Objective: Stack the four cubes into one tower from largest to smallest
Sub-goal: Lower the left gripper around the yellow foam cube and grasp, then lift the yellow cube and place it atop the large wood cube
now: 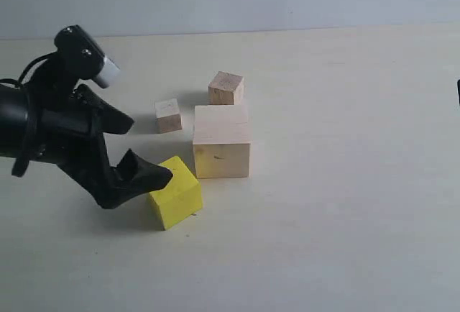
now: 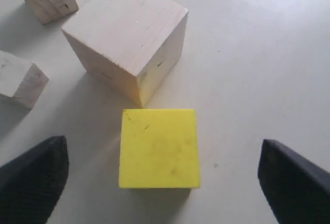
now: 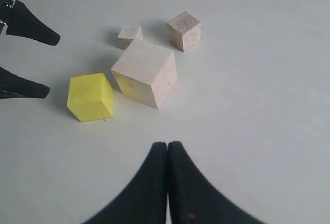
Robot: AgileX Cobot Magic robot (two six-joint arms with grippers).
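The left gripper (image 1: 149, 150) is spread wide and holds nothing. Its two black fingers (image 2: 33, 177) stand apart on either side of the yellow cube (image 1: 176, 193), with bare table (image 1: 345, 218) showing between each finger and the cube's faces in the left wrist view. From where I stand one fingertip seems to hang over the cube's top edge, but I cannot tell whether it touches.

Just beyond the yellow cube, straight ahead of the open fingers, sits the large wood cube (image 1: 221, 141); the two are close, a corner of one pointing at the other, with a thin gap between them. Farther out from that gripper are the two small ones. The smallest wood cube (image 1: 168, 115) sits beside the large one, a little apart. The other small wood cube (image 1: 226, 88) sits just behind the large one. All four rest on the table, none on another.

The right gripper (image 3: 167, 146) has its fingers pressed together on nothing, well back from the cubes, which lie ahead of it.
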